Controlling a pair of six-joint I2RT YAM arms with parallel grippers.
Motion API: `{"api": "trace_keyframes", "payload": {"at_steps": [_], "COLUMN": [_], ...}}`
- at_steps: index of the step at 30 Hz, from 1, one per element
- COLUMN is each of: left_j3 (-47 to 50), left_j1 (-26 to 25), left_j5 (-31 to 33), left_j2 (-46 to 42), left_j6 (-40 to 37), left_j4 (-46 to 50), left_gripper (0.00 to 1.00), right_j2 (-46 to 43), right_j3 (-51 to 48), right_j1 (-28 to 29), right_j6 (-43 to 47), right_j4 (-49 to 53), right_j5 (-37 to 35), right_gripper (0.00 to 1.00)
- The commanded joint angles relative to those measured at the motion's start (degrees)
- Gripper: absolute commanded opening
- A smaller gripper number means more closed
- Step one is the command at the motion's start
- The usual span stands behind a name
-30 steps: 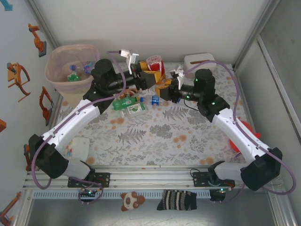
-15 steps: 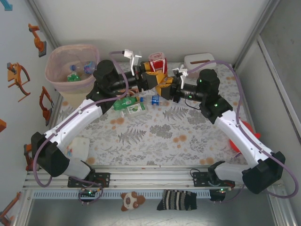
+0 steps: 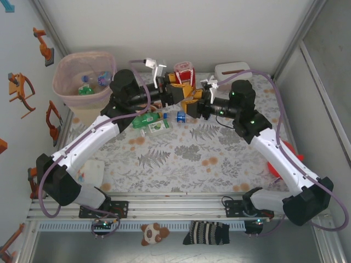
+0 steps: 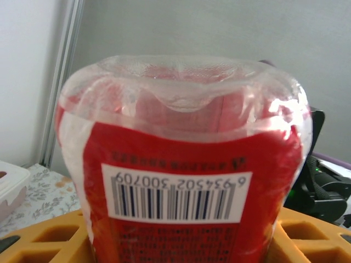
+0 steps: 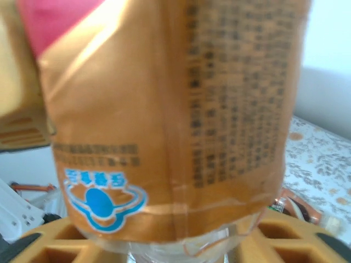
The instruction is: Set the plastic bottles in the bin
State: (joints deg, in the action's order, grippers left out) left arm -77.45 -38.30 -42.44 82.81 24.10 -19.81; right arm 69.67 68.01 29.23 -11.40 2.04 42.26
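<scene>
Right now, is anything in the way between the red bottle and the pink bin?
Nothing loose that I can see. The left gripper holds the red-labelled bottle; the bin is open-topped. Just the left arm's own wrist and gripper lie between them.

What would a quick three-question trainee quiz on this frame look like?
1. True or false: the left gripper is shut on a red-labelled bottle.
2. Multiple choice: what colour is the label on the side of the bottle facing the opened right gripper? A) green B) orange C) blue
3. Short answer: in the top view, which far corner of the table does the bin stand at?

Key: 1 true. 2 B. 3 far left.
</scene>
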Motion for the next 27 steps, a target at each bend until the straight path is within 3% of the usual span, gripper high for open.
{"api": "trace_keyframes", "payload": {"at_steps": [1, 2, 11, 20, 27], "left_j3": [-2.52, -2.65, -5.33, -17.29, -22.05], "left_j1": [0.91, 1.28, 7.45, 16.45, 26.6], "left_j5": [1.93, 2.4, 7.8, 25.68, 32.48], "left_j2": [-1.33, -1.58, -4.46, -4.19, -4.52], "left_j6": [-2.04, -2.19, -3.59, -11.92, -16.07], "left_j4": [2.51, 3.28, 14.36, 44.59, 55.3], "left_gripper": [0.56, 0.56, 0.56, 0.56, 0.56], "right_j2": [-2.71, -3.27, -6.51, -7.09, -5.81], "right_j3": [1.74, 1.54, 2.54, 4.06, 5.94], "right_j1": [0.39, 0.39, 0.46, 0.44, 0.43], "right_j6": [2.12, 2.43, 6.81, 9.19, 10.45], "right_j4": [3.3, 4.11, 12.54, 17.09, 20.13], "right_j5": [-2.67, -3.17, -6.94, -9.08, -11.06], "right_gripper": [0.58, 0.64, 0.64, 0.64, 0.63]}}
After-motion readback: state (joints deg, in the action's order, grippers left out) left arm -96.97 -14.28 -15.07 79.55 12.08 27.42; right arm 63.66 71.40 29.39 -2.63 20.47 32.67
